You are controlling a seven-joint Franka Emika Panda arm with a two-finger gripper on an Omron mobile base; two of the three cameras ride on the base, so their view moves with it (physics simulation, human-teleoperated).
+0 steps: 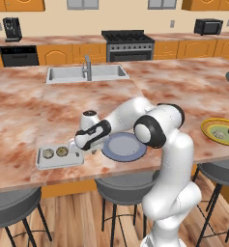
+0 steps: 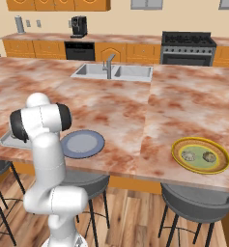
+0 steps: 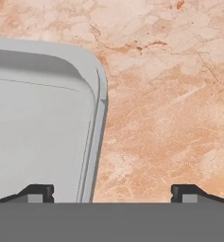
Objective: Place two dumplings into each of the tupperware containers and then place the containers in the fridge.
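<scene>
The gripper (image 1: 82, 150) is low over the near edge of the counter (image 1: 183, 87), jaws spread wide and holding nothing. In the hand view its two dark fingertips (image 3: 38, 193) straddle the rim of the pale grey tupperware container (image 3: 33, 127): one tip stands over the tub's floor, the other over bare marble outside it.

The container (image 1: 58, 158) lies at the counter's near edge, directly beneath and to the left of the gripper as the left base view shows it. Its long axis runs along the counter edge. Two dumplings (image 1: 55, 153) sit side by side inside it, towards the end away from the gripper. The rim end nearest the gripper is the one between the jaws, so the coming move appears to be a short descent and a closure across that wall.

The arm is folded forward and down, elbow raised, forearm reaching left across the empty blue-grey plate (image 1: 124, 146), which lies just beside the container.

A yellow-rimmed plate (image 2: 201, 155) holding two further dumplings (image 2: 199, 156) lies well apart to the right.
</scene>
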